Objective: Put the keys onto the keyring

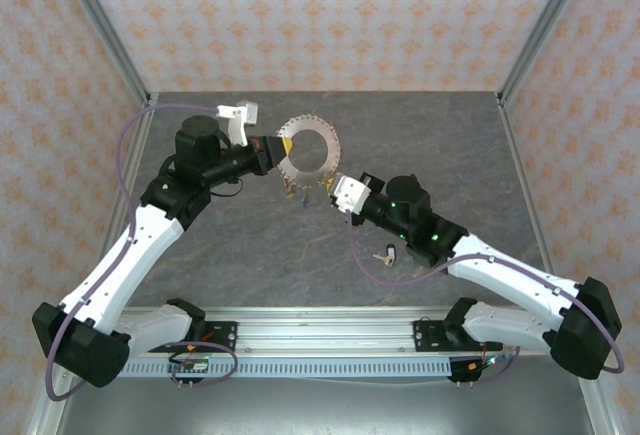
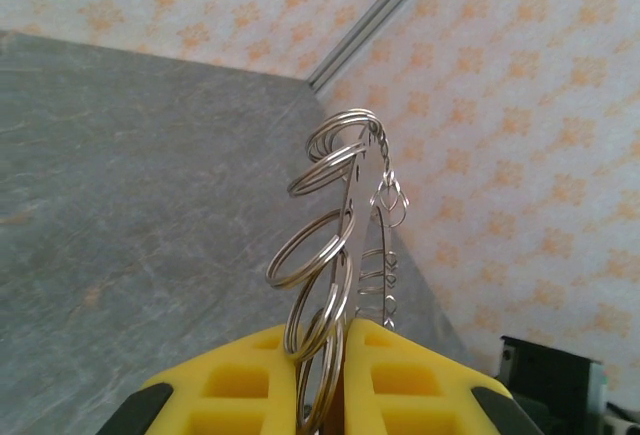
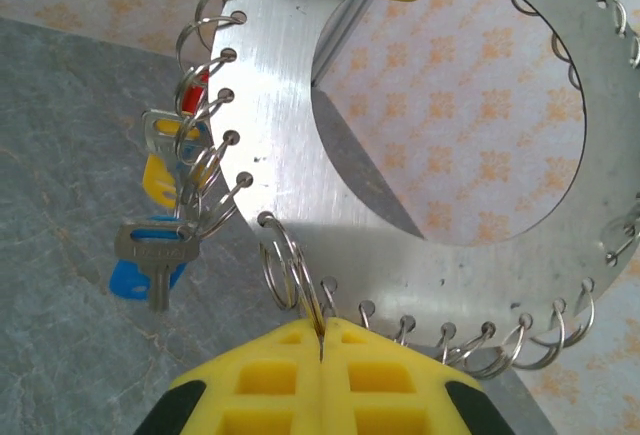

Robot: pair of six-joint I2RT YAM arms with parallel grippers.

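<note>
Robot test cell: patterned backdrop walls, aluminium frame posts, grey tabletop, mounting rail.

From my station I see a table topped in dark grey, marbled sheet, matte and faintly veined. Behind the table's far edge rises a back wall papered cream with rows of small orange floral motifs. The same paper covers the left wall and the right wall flanking the table. A bare aluminium left post climbs from the table's far left corner, a right post from its far right corner. Light falls evenly on the table, with only soft shadows.
</note>
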